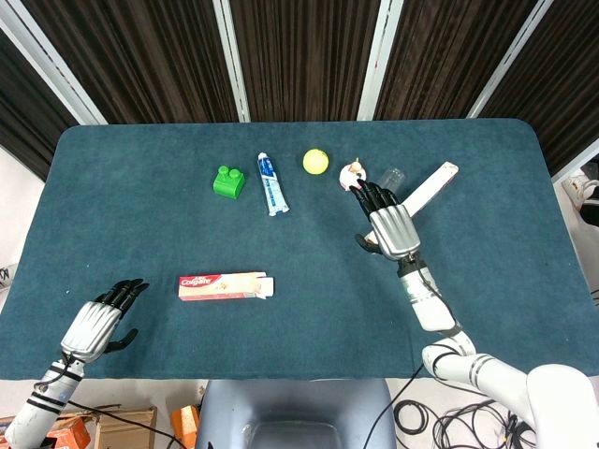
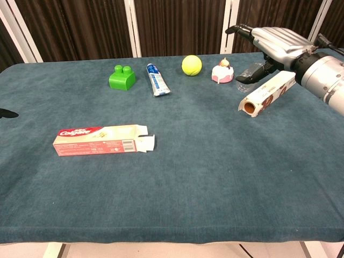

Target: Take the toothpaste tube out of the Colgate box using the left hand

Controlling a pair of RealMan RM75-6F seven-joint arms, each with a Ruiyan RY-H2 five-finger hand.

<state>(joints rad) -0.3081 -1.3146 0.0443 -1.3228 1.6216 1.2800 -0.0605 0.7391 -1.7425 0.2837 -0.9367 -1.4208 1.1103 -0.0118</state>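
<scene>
The red-and-white Colgate box (image 1: 226, 285) (image 2: 97, 140) lies flat near the table's front left, its right end flap open. A white-and-blue toothpaste tube (image 1: 272, 183) (image 2: 157, 79) lies on the cloth farther back, well apart from the box. My left hand (image 1: 98, 318) hovers at the front left corner, left of the box and not touching it, with its fingers apart and nothing in them. Only a dark fingertip (image 2: 6, 113) of it shows in the chest view. My right hand (image 1: 388, 220) (image 2: 269, 43) hovers at the back right with its fingers stretched out, holding nothing.
Along the back stand a green block (image 1: 228, 181) (image 2: 122, 77), a yellow ball (image 1: 316, 162) (image 2: 191, 65) and a small cupcake toy (image 1: 352, 174) (image 2: 222, 72). A clear cup (image 1: 393, 176) (image 2: 247, 80) and a long roll box (image 1: 435, 184) (image 2: 267, 93) lie by the right hand.
</scene>
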